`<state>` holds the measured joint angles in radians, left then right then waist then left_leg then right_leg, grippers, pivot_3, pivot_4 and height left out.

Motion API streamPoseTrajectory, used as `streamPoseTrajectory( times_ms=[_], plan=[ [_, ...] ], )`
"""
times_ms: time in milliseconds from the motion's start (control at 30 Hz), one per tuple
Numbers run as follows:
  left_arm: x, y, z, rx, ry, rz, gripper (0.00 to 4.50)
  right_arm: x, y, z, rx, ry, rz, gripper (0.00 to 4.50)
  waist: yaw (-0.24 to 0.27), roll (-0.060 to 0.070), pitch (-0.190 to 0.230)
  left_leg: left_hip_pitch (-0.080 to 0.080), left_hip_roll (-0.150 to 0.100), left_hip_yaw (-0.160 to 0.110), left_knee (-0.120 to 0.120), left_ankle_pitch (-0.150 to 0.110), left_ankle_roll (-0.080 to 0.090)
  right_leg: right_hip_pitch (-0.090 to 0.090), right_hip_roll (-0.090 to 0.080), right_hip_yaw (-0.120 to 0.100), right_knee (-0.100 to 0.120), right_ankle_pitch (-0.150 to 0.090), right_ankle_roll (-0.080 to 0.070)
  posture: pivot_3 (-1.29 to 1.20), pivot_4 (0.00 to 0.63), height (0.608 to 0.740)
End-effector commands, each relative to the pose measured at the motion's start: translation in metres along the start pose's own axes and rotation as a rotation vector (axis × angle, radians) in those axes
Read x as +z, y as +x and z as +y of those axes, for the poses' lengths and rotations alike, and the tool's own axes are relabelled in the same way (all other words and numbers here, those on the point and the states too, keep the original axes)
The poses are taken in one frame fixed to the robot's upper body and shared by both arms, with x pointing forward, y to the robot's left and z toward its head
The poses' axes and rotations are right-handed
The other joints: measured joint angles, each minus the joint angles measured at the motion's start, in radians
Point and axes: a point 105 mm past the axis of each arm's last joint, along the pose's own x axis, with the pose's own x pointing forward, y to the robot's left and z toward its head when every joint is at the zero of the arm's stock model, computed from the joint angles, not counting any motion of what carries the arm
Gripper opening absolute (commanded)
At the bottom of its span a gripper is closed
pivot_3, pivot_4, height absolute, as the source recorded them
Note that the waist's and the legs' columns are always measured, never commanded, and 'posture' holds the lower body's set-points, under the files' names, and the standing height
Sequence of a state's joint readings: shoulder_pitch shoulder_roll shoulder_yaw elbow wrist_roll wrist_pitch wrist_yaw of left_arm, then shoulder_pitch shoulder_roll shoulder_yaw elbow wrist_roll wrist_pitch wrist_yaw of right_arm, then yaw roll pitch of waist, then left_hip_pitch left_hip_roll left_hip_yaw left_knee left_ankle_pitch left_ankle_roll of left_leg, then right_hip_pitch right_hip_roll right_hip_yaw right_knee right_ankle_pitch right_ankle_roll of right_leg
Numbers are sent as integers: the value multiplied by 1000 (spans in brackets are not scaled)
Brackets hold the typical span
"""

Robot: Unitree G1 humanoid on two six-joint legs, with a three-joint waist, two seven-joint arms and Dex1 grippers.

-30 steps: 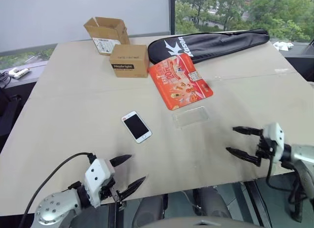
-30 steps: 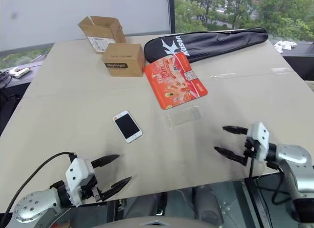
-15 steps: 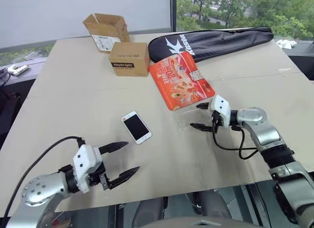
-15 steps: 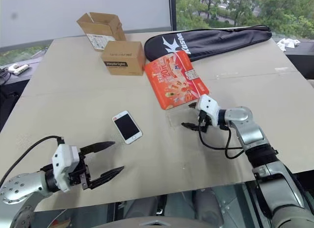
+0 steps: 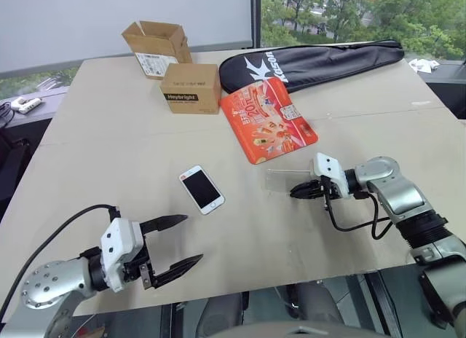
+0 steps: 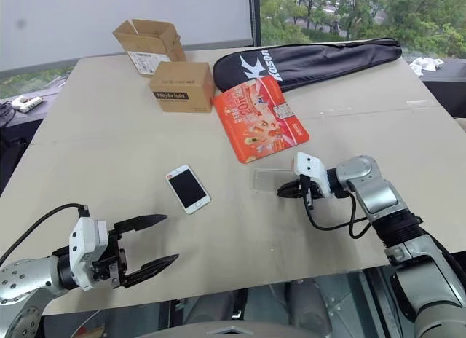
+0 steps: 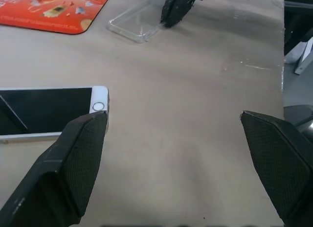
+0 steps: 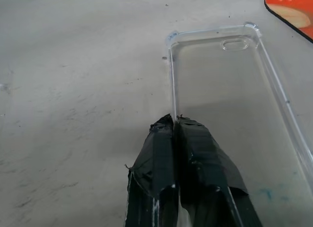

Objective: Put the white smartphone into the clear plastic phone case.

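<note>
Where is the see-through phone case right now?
The clear phone case lies on the table, just below the red packet, with the right tool shut on its edge.

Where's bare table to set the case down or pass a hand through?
Free: the wide stretch between the two grippers; the near strip in front of the right gripper, shut on the clear plastic phone case rim. Crowded: the far side, with two cardboard boxes, red-orange packet and black bag.

White smartphone (image 5: pixel 202 189) lies face-up, well apart from clear case (image 8: pixel 234 95).
</note>
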<state>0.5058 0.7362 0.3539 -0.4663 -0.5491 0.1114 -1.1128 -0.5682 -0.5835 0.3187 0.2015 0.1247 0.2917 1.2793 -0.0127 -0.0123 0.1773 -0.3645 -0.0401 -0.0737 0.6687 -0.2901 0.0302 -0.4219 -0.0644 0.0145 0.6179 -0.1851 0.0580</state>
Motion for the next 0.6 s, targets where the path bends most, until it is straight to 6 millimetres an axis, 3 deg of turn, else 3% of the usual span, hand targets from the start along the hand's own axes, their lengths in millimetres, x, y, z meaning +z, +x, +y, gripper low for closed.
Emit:
streamPoseTrajectory(
  times_ms=[33, 133, 433, 600],
  plan=[
    [4, -5, 4, 8, 38, 4, 4500, -11, -2, 8, 26, 25, 52, 81, 1, 0, 0, 0, 0, 0, 0, 0, 0, 0, 0, 0, 0, 0, 0, 0, 150, 740],
    [3, -2, 4, -9, 47, 5, 4500, -11, -8, 12, 15, 16, 55, 81, 5, 0, 0, 0, 0, 0, 0, 0, 0, 0, 0, 0, 0, 0, 0, 0, 150, 740],
    [2, -1, 7, -41, 55, 7, 4500, -14, -28, 60, 128, -27, 38, 81, 6, 0, 0, -2, -1, -1, 0, 0, 0, 0, -1, -2, -2, 0, 0, 0, 150, 740],
    [1, 0, 9, -50, 59, 10, 4500, -16, -30, 56, 95, -101, 61, 81, 0, 0, 0, -2, 0, -1, 0, 0, 0, 0, -1, -1, -2, 0, 1, 0, 150, 740]
  ],
)
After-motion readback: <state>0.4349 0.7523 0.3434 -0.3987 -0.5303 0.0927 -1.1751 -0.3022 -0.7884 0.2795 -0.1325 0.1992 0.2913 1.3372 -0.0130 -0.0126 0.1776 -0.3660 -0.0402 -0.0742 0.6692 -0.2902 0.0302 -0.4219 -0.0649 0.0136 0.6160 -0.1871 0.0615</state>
